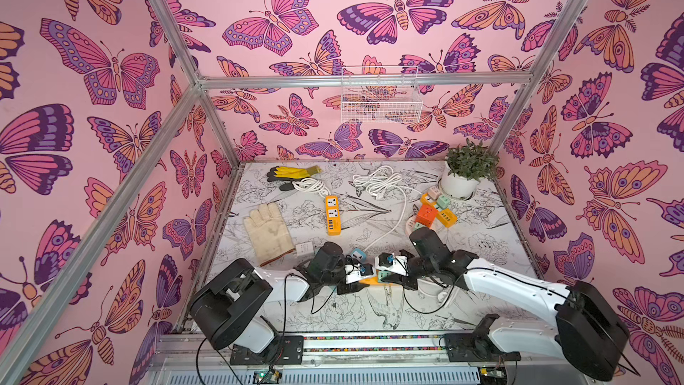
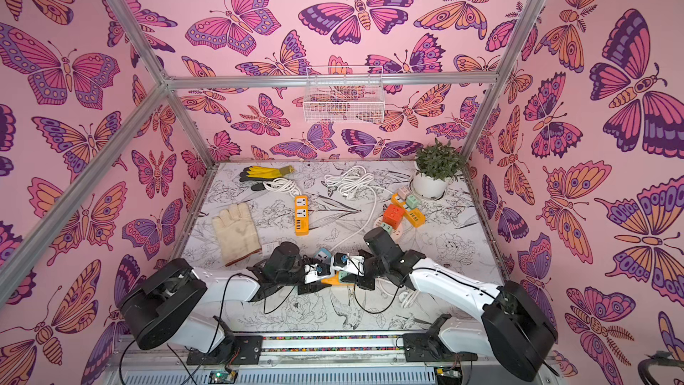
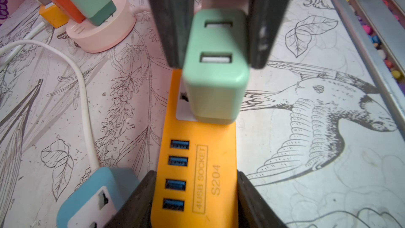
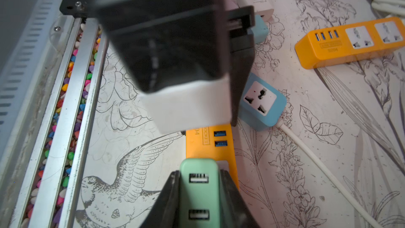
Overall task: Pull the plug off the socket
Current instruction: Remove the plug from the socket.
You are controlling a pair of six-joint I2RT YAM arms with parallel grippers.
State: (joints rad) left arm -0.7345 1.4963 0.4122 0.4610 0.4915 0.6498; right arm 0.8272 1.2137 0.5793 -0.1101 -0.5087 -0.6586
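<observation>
Pink butterfly wallpaper point(image 1: 325, 42) encloses a table point(image 1: 370, 312) printed with ink-drawn flowers and birds; near its front lies an orange power strip point(image 3: 197, 172) marked "4USB SOCKET S204" beside four blue USB ports point(image 3: 178, 161); a mint-green plug point(image 3: 215, 77) stands in its white outlet point(image 3: 183, 108); the right gripper point(image 4: 198, 185) is clamped on the plug's sides; the left gripper point(image 3: 195, 196) pinches the strip's USB end; a blue socket cube point(image 3: 92, 194) with a white cable point(image 3: 84, 97) lies just beside.
</observation>
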